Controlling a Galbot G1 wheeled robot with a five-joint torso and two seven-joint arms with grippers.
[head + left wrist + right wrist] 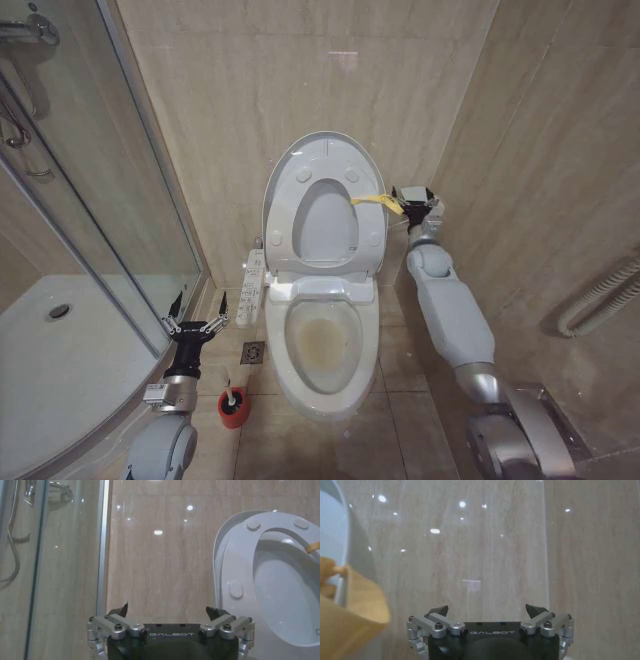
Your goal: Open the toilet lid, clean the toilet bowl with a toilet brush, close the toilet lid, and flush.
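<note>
Beige tiled corner; glass shower screen (110,180) and white tray (60,370) on the robot's left. Lid (300,165) stands raised against the back wall with the seat ring (325,225). Bowl (330,350) exposed, stained yellowish inside. Right gripper (412,203) released, fingers spread, just beside the lid's yellow tab (372,200). Left gripper (196,322) low, fingers spread, empty, above the brush (232,405) in its red holder on the tiled floor (400,400) beside the bowl.

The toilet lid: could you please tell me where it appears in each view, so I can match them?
Head view: toilet lid upright against the back wall.
Left wrist view: beyond the open left gripper.
Right wrist view: a white sliver at the frame's edge.
Shared landmark: its yellow tab.
</note>
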